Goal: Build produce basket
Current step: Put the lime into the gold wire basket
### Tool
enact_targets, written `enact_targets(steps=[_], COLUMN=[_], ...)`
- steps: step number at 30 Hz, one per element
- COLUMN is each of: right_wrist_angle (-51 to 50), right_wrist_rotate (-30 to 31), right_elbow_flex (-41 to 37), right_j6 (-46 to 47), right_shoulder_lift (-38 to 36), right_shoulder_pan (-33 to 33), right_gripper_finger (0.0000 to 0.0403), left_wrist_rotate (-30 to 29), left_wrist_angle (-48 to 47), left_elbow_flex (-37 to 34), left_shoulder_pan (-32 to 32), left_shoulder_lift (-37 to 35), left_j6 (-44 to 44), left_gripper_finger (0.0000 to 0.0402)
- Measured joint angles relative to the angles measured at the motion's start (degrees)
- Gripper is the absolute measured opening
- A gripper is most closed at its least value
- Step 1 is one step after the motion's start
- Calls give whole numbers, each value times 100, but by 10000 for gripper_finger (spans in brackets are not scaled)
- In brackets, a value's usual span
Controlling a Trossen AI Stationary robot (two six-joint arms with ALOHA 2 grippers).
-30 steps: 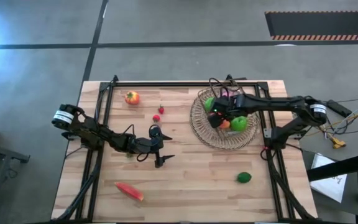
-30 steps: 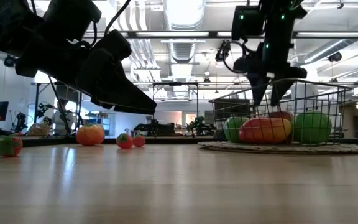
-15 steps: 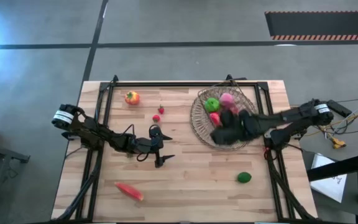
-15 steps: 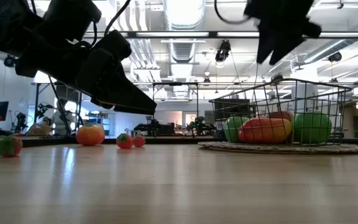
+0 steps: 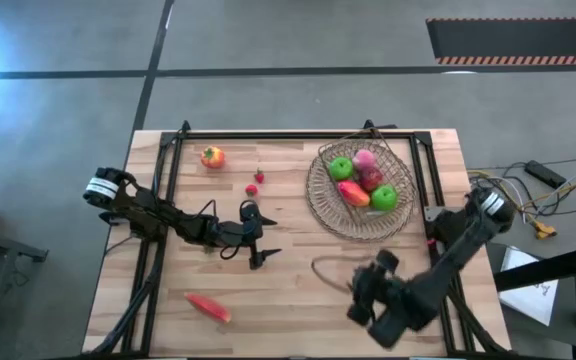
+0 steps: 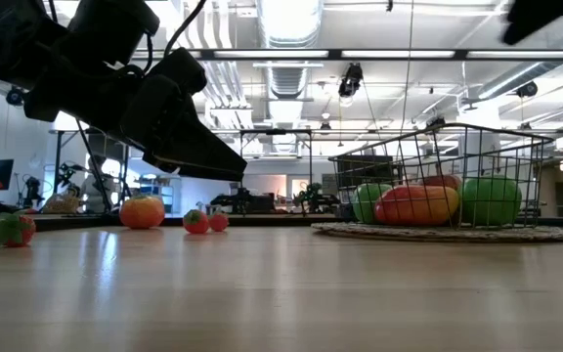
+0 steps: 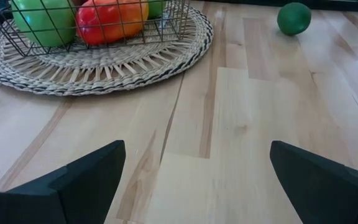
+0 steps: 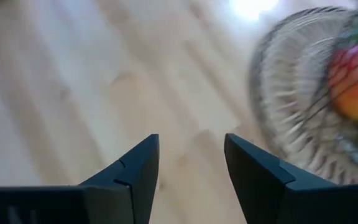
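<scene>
Our right gripper (image 5: 368,300), fingers parted and empty, hangs over the table's near right; the wire basket (image 5: 320,190) of fruit lies well beyond it.

- The basket (image 5: 360,190) sits on the table (image 5: 298,290) toward the far right.
- Two apples (image 5: 340,167) (image 5: 385,197) and a peach (image 5: 365,158) lie in the basket, the peach farthest back.
- The tomato (image 5: 212,157) lies at the far left; two strawberries (image 5: 260,176) (image 5: 252,189) lie between it and the basket.
- The pepper (image 5: 208,307) lies near the front left edge.
- The left gripper (image 5: 260,240) hangs over the table's middle, left of the basket.
- The right gripper (image 5: 368,300) is over the front right area, in front of the basket.
- In the left wrist view, the lime (image 7: 293,18) lies apart from the basket.
</scene>
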Motion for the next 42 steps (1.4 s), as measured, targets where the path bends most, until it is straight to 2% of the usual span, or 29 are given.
enact_targets(steps=[3, 6, 11, 17, 22, 27, 33, 35, 39, 42], right_wrist_angle=[-13, 31, -19, -47, -202, -332, -350, -668, -1869, -2048], right_wrist_rotate=[-219, -281, -336, -401, -186, 293, 463, 380, -436, -861], right_elbow_flex=[222, 354, 356, 349, 323, 299, 235, 234, 233, 165], right_j6=[10, 40, 408, 520, 864, 1156, 1426, 1883, 3162, 3452], right_shoulder_lift=[430, 913, 1599, 1881, 1757, 1709, 1741, 1678, 1459, 1284], right_shoulder_pan=[275, 426, 446, 497, 676, 873, 1073, 1217, 1474, 1630], right_gripper_finger=[166, 160, 145, 131, 130, 130, 130, 130, 130, 132], left_wrist_rotate=[1, -114, -854, -1579, -1618, -1261, -676, -667, -810, -921], left_wrist_angle=[-130, -1029, -3107, -4289, -5599, -6729, -6927, -6814, -6189, -5509], left_elbow_flex=[9, 41, 273, 224, 103, 9, -40, -40, -40, -40], left_shoulder_pan=[0, 17, 52, 37, -40, -244, -537, -629, -710, -710], left_shoulder_lift=[-1, -161, -1045, -2301, -3123, -3736, -4039, -4026, -3776, -3409], left_j6=[3, 37, -331, -921, -1670, -2446, -2553, -2557, -2491, -2224], left_gripper_finger=[384, 384, 384, 384, 384, 384, 384, 384, 384, 384])
